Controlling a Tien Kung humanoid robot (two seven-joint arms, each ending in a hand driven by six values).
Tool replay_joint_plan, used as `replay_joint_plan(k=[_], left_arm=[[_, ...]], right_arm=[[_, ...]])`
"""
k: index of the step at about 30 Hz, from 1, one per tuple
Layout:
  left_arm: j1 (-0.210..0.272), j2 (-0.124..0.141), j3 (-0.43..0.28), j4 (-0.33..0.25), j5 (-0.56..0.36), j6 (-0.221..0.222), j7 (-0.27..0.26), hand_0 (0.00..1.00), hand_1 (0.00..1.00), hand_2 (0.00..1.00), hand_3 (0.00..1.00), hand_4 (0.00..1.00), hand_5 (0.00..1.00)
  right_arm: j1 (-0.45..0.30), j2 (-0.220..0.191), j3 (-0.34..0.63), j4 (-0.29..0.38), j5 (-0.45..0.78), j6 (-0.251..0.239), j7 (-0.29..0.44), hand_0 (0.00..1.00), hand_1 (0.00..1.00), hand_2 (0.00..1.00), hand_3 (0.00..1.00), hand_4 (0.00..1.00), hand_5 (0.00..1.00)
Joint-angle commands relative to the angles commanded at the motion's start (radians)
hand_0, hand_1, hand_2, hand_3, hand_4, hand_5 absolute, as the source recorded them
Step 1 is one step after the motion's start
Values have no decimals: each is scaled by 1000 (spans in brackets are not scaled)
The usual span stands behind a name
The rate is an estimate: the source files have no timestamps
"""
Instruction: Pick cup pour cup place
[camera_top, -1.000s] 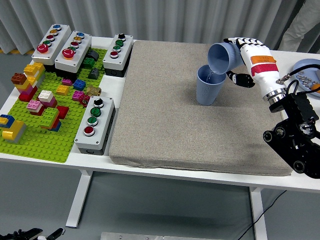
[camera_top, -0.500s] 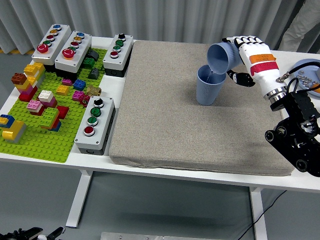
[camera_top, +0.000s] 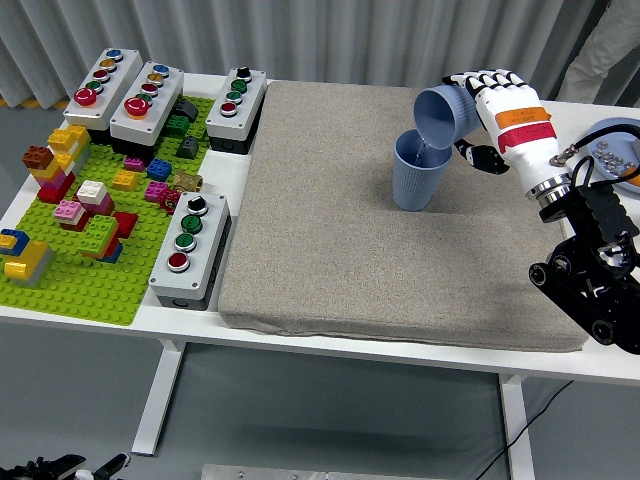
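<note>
Along the left edge of the white table (camera_top: 300, 335) lies a green building-brick baseplate (camera_top: 75, 265) crowded with coloured bricks, ringed by four grey push-button boxes: two side by side at the far left corner (camera_top: 125, 90), one just beside the mat's far left corner (camera_top: 235, 108), and one (camera_top: 190, 245) against the mat's left edge near the front. The grey mat (camera_top: 330, 230) fills the table's middle, and its left, centre and near stretches lie bare, giving open room there. Toward the mat's far right stands an upright blue cup (camera_top: 417, 172). Directly above it, a second blue cup (camera_top: 443, 114) is tipped with its mouth facing down and left over the standing cup's rim. The right hand (camera_top: 492, 105), white-fingered, is clamped around this tilted cup from the right. At the table's far right edge sits a blue plate (camera_top: 615, 150) holding small items, partly cut off.
</note>
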Motion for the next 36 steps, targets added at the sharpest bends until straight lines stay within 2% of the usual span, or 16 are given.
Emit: replay_joint_plan(k=[12, 25, 31, 36], left_arm=[[9, 3, 0, 0, 3, 0, 2, 771, 765, 828, 681, 512, 998], [7, 3, 1, 0, 2, -1, 1, 771, 764, 828, 680, 512, 998], [7, 2, -1, 0, 2, 0, 1, 771, 764, 828, 680, 512, 998], [4, 1, 0, 0, 2, -1, 1, 771, 765, 828, 682, 511, 998]], right_arm=[[35, -22, -80, 1, -29, 0, -18, 872, 760, 617, 615, 761, 95], [44, -28, -82, 4, -29, 0, -27, 883, 762, 619, 613, 762, 90], [35, -31, -50, 14, 36, 19, -9, 883, 762, 619, 613, 762, 90], [26, -37, -1, 53, 151, 45, 5, 882, 762, 618, 613, 763, 87]])
